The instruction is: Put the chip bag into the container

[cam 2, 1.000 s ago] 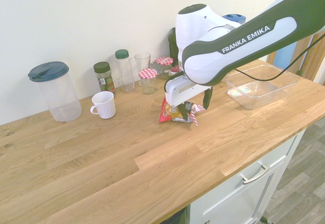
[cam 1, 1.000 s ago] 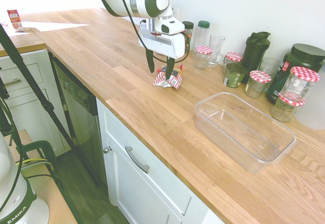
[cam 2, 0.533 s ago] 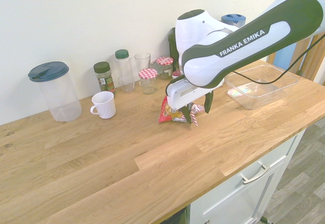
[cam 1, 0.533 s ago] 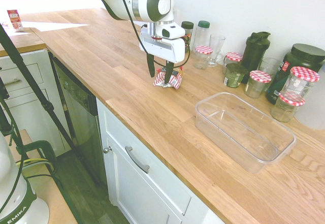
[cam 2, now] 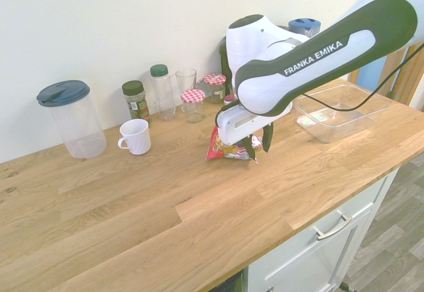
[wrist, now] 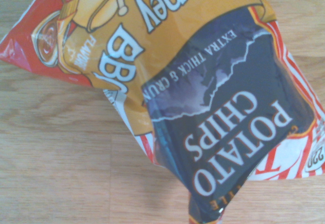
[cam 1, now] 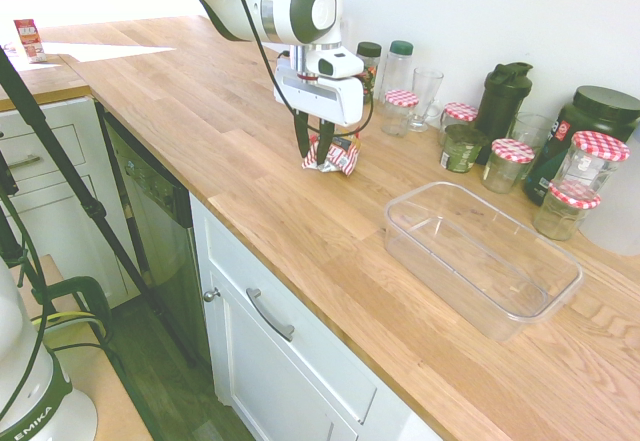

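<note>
1. Oak-coloured wooden tabletop [cam 1: 240, 151] carries everything here; the small crumpled foil chip bag [cam 1: 332, 155], silvery-white with red-and-white edges, lies on it near the row of jars along the wall.
2. The white Franka arm's gripper [cam 1: 313, 146] stands straight down over the bag; its dark jaws are narrowed to a small gap at the bag's near edge, and whether they actually pinch the foil cannot be told from the exterior views.
3. In the second exterior view the gripper [cam 2: 257, 142] reaches the bag [cam 2: 225, 149], which shows a red and yellow face and rests on the wood.
4. The wrist view fills with the bag [wrist: 203, 97]: orange-yellow panel, dark panel printed "POTATO CHIPS" and "EXTRA THICK", red-and-white striped edges; wood grain shows around it.
5. The large clear shallow rectangular plastic container [cam 1: 556, 296] sits well apart from the bag, further along the tabletop; nothing lies inside it.
6. A white mug [cam 2: 136, 136] stands near the wall, apart from the bag.
</note>
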Controlling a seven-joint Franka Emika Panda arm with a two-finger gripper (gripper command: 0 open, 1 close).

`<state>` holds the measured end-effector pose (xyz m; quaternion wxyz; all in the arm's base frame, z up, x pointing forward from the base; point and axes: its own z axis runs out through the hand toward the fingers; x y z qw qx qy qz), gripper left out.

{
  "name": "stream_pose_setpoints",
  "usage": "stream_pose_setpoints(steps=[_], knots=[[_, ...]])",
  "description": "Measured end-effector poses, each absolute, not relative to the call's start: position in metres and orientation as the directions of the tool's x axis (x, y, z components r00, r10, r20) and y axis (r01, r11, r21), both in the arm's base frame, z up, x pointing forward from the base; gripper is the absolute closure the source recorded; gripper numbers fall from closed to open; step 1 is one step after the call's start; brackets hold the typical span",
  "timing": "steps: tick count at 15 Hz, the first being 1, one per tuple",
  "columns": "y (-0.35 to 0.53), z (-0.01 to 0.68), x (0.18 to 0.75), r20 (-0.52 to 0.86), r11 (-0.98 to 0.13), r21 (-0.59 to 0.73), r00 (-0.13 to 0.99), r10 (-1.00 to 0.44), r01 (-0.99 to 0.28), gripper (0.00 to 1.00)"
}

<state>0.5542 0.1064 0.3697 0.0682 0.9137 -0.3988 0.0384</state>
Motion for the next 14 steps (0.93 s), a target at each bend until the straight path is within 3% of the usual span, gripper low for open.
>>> stream_pose_setpoints(steps=[14], knots=[[0.111,0.357,0.561,0.136,-0.686,0.083,0.690,-0.711,-0.723,1.00]])
